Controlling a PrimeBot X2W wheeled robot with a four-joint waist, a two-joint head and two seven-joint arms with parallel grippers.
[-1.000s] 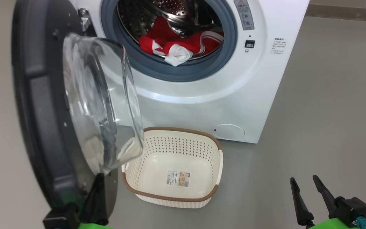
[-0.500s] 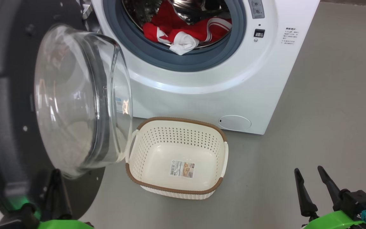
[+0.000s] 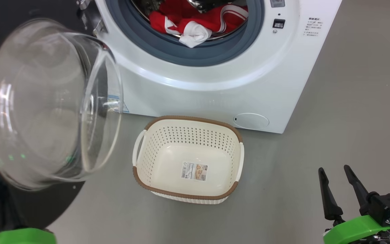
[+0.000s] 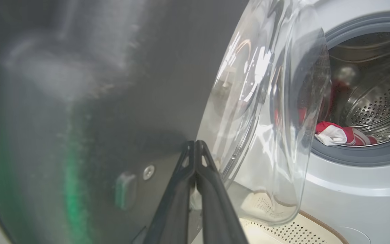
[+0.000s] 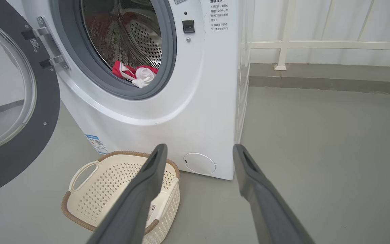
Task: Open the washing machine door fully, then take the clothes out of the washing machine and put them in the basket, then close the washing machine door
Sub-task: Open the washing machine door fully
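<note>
Door (image 4: 96, 84) just beyond left tool (image 4: 195, 147), its tips together

You've got a smooth grey floor (image 5: 317, 152), a white panelled wall (image 5: 317, 20) with a cream horizontal rail (image 5: 333, 45), and even, soft light.

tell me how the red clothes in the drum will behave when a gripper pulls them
Probably floppy: the clothes lie crumpled in folds, so they would likely sag and trail from a pinch. Likely light: thin fabric in a small heap. A white part hangs onto the grey gasket, so it may drag there coming out.
</note>
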